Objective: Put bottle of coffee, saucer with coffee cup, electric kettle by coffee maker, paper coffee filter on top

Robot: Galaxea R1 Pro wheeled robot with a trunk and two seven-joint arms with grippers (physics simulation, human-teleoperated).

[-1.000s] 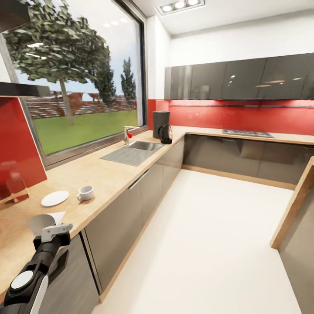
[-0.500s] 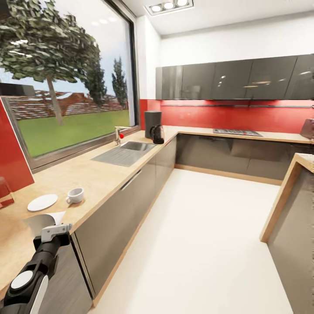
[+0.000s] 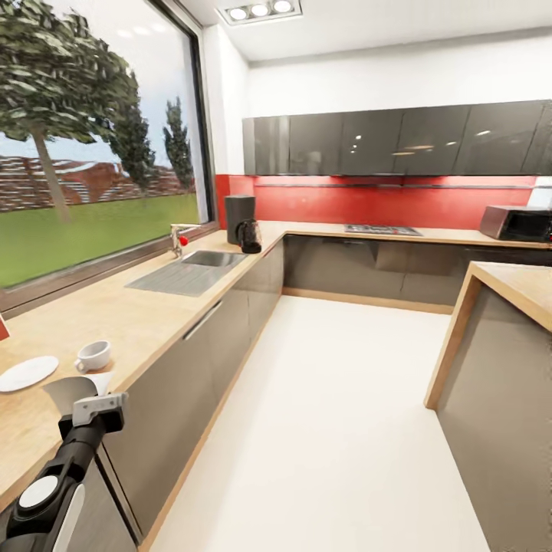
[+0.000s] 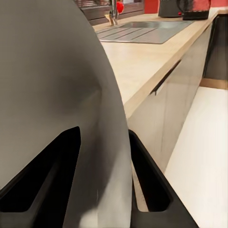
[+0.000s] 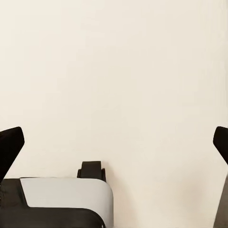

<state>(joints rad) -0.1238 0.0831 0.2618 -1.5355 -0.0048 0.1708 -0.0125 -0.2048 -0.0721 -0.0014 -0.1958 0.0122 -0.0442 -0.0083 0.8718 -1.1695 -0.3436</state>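
Observation:
My left gripper is shut on the paper coffee filter, a pale fan-shaped piece held above the kitchen countertop's near edge. In the left wrist view the filter fills the space between the dark fingers. Beside it on the counter a white coffee cup stands to the right of the saucer. Far off in the corner are the coffee maker and the electric kettle, close together. The bottle of coffee is out of view. My right gripper is open above pale floor.
A sink with a tap is set into the counter under the big window. A hob and a microwave sit on the back run. A counter peninsula juts in at right. Pale floor lies between.
The camera has turned right, so the whole scene has slid left in the picture. My left gripper still holds the filter in the same pose; cup, saucer and machines have not moved.

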